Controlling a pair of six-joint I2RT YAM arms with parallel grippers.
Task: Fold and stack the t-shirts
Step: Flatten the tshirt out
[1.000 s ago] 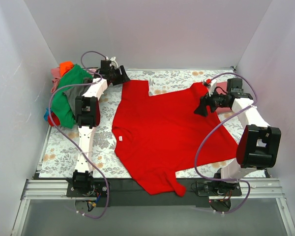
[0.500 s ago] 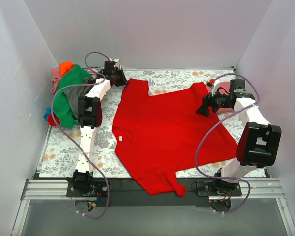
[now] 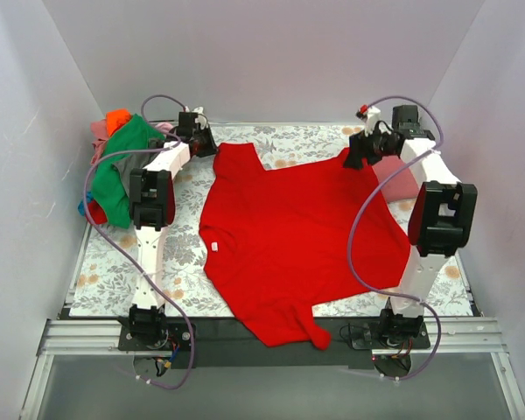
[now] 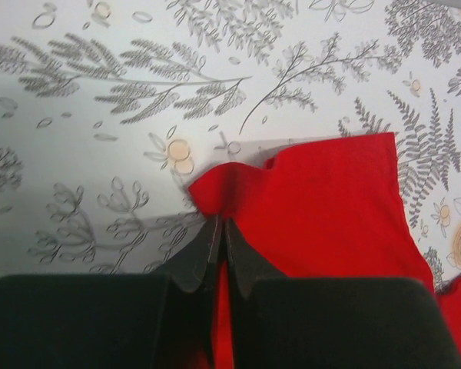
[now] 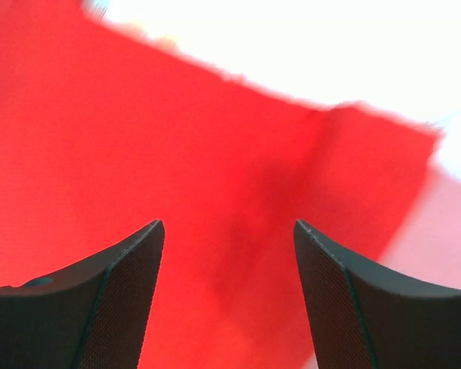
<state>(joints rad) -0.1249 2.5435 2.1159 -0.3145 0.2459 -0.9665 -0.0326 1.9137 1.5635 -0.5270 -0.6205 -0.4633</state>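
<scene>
Jaws: left gripper (image 4: 219, 223) pressed together on a sleeve corner of the red t-shirt (image 3: 289, 236); right gripper (image 5: 229, 223) apart, above the hem's far corner. Lower centre to upper middle of the overhead frame: I log that shirt spread flat on the floral table cloth (image 3: 114, 271), a sleeve lapping the near edge. Upper left: heaped t-shirts (image 3: 122, 166), green most visible. Handling, I judge: light, limp, drapes freely; take it at sleeve corners or hem.

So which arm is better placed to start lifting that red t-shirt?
Left. The left end effector is shut on a far corner of the red t-shirt, cloth bunched at its tips. The right end effector is open over the opposite far corner, gripping nothing.
</scene>
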